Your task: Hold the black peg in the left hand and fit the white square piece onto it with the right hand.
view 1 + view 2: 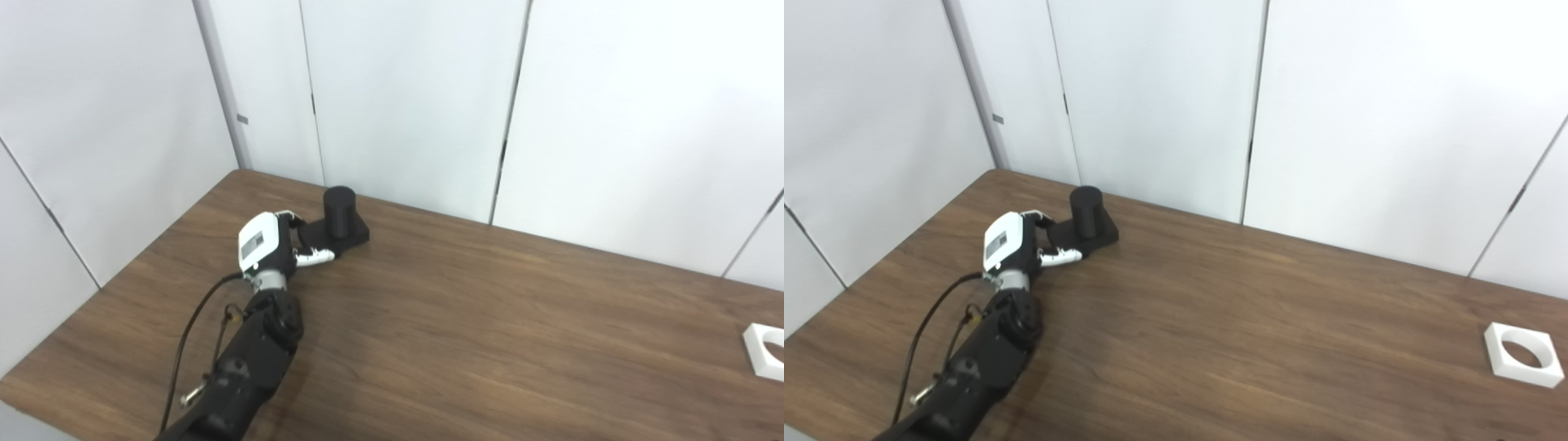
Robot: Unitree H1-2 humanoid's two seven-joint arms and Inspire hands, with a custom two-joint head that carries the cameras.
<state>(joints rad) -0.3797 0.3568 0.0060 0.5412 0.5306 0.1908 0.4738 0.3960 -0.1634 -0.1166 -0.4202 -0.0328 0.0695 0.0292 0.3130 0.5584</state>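
The black peg (339, 211) is a short upright cylinder on a flat black base (352, 236), standing on the table at the far left. My left hand (269, 245) is at the base's near-left corner. Its fingers (293, 218) are behind the corner and its thumb (315, 257) is in front. The fingers are apart, and I cannot tell whether they touch the base. The peg rests on the table. The white square piece (1523, 353), with a round hole, lies flat at the table's far right. My right hand is out of view.
The brown wooden table (490, 318) runs up to white wall panels (404, 92) at the back and left. My left forearm (245, 373) and its cable lie over the near-left part of the table.
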